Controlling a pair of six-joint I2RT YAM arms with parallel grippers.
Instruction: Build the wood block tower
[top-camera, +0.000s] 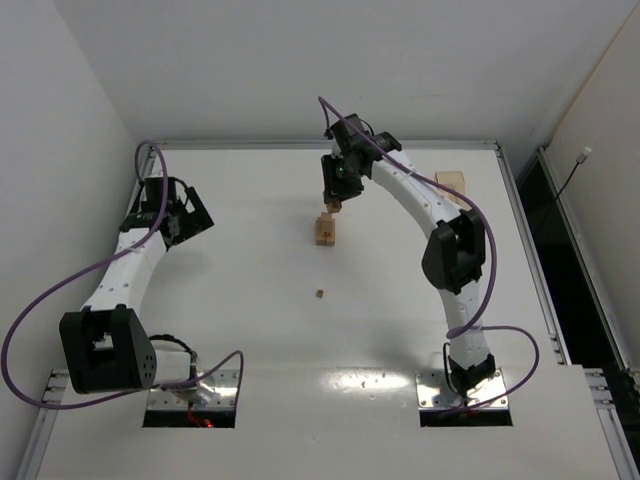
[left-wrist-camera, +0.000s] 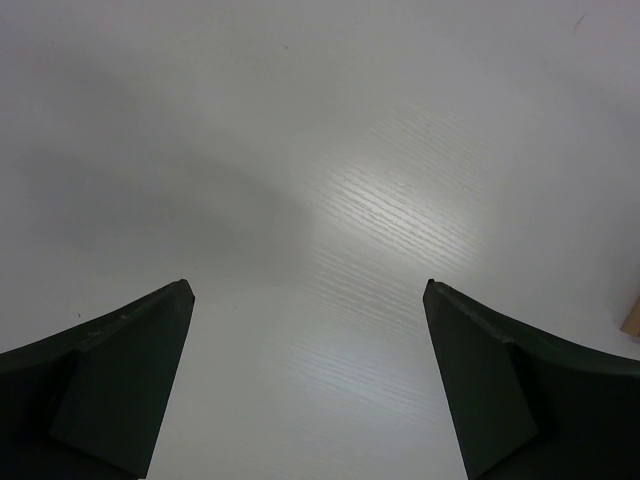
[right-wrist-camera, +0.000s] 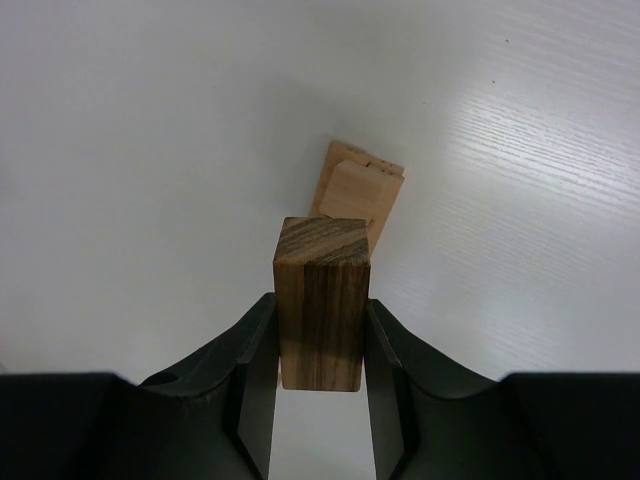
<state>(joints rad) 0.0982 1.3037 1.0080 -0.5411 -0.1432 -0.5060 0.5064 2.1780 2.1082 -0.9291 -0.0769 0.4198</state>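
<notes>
My right gripper (right-wrist-camera: 320, 312) is shut on a dark-grained rectangular wooden block (right-wrist-camera: 322, 300), held upright between the two fingers. Beneath and just beyond it, a small stack of light-brown blocks (right-wrist-camera: 358, 190) rests on the white table. From above, the right gripper (top-camera: 335, 195) hangs over the table's far middle with the held block (top-camera: 333, 206) just behind and above the stack (top-camera: 324, 231). A tiny cube (top-camera: 319, 293) lies alone nearer the arms. My left gripper (left-wrist-camera: 307, 290) is open wide over bare table, nothing between its fingers (left-wrist-camera: 120, 380); from above, the left gripper (top-camera: 190, 215) sits far left.
A pale tan object (top-camera: 450, 183) lies at the back right, beside the right arm's forearm. A metal rail (top-camera: 515, 200) borders the table on the right and at the back. A sliver of something brown (left-wrist-camera: 632, 320) shows at the left wrist view's right edge.
</notes>
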